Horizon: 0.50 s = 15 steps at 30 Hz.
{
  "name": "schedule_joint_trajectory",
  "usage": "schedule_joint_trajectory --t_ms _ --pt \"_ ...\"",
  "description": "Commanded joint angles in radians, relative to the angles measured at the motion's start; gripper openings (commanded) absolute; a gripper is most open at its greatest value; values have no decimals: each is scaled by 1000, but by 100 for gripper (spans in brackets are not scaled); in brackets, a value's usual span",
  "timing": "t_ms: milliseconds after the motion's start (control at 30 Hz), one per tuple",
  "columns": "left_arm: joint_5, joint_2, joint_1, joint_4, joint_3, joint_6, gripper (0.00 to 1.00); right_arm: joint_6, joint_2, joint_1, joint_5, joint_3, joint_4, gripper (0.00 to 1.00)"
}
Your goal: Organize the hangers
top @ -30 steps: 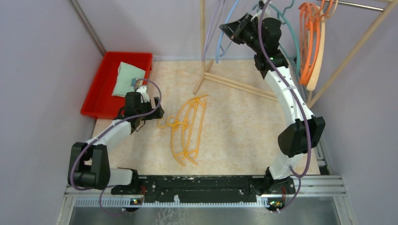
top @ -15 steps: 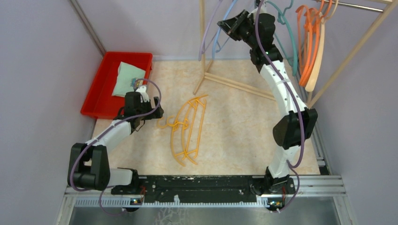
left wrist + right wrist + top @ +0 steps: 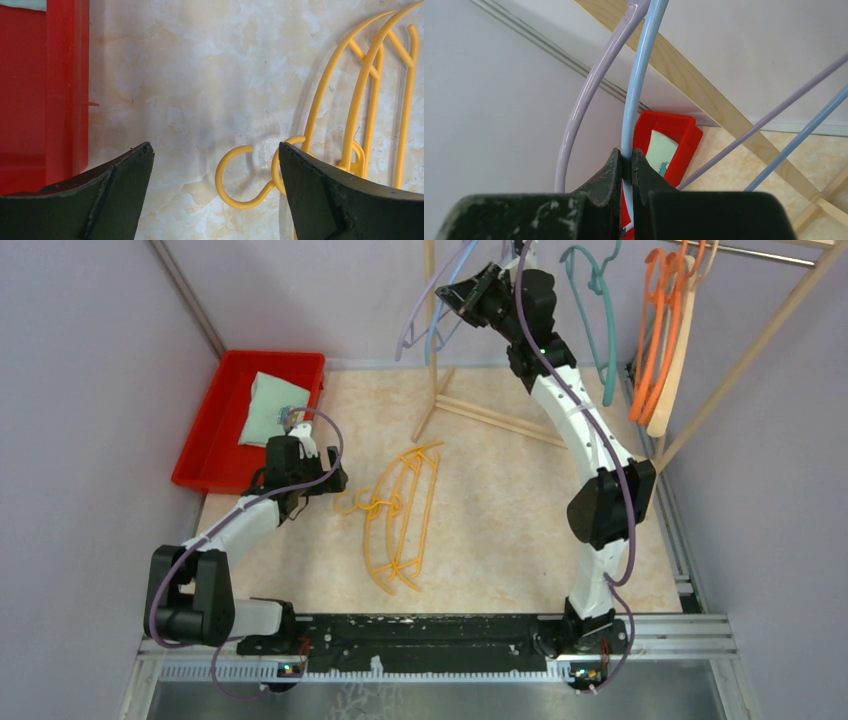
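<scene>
Two yellow hangers [image 3: 400, 515] lie overlapped on the marble tabletop, hooks pointing left. My left gripper [image 3: 335, 483] is open and low, just left of the hooks; in its wrist view one yellow hook [image 3: 245, 175] lies between the open jaws. My right gripper [image 3: 455, 295] is raised at the rack and shut on a light blue hanger [image 3: 636, 95]. A lavender hanger [image 3: 589, 95] hangs right beside it. A teal hanger [image 3: 597, 310], orange hangers [image 3: 655, 330] and a beige hanger [image 3: 677, 360] hang on the rail to the right.
A red bin [image 3: 215, 445] with a pale green cloth [image 3: 268, 408] stands at the back left, close to my left gripper. The wooden rack poles [image 3: 500, 418] stand and lie across the back of the table. Grey walls close both sides.
My right arm has swung left along the rack, carrying the light blue hanger with the lavender one away from the teal and orange hangers. The left arm has not moved.
</scene>
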Motion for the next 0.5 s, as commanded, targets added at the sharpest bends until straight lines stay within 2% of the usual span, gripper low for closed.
schedule_joint_trajectory --t_ms 0,167,467 --pt "-9 -19 5 10 -6 17 100 9 68 15 -17 57 -97 0" --pt "-12 -23 5 8 -7 18 100 15 97 16 -15 91 -129 0" --pt "-3 -23 5 11 -7 17 100 -13 -16 16 50 -11 -97 39"
